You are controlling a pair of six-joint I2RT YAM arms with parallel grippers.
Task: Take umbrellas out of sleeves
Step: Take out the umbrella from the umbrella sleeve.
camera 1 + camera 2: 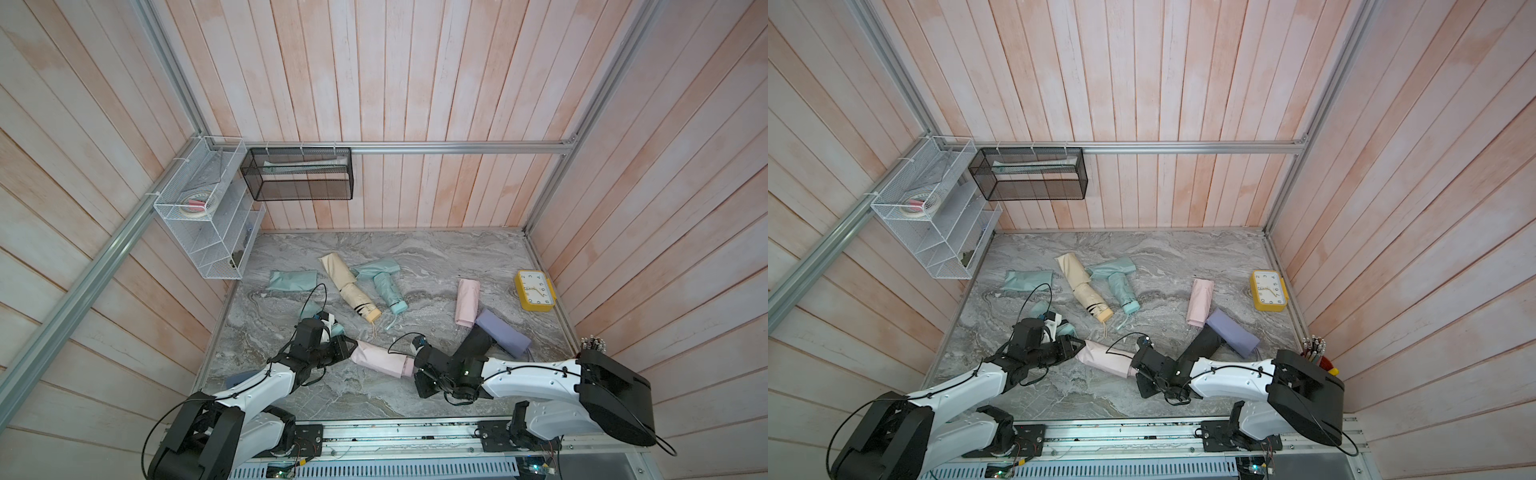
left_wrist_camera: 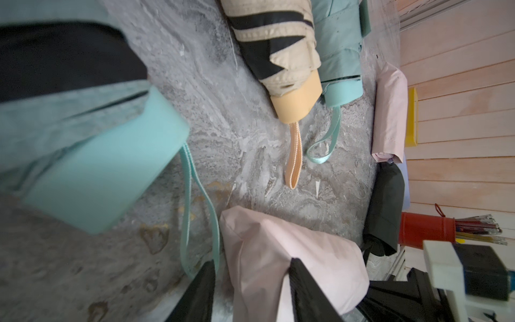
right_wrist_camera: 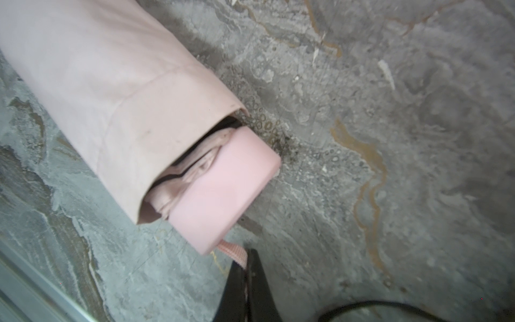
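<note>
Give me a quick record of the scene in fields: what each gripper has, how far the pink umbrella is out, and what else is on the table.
left gripper: closed on the shut end of the pale pink fabric sleeve
right gripper: pinching the pink woven wrist strap
pink folded umbrella: handle out of the sleeve mouth, rest inside
surface: grey marble table
also there: yellow square clock

Just ahead of your right gripper (image 3: 245, 262), the pink sleeve (image 3: 111, 83) hides the pink umbrella (image 3: 223, 192) except its handle end and cord.
</note>
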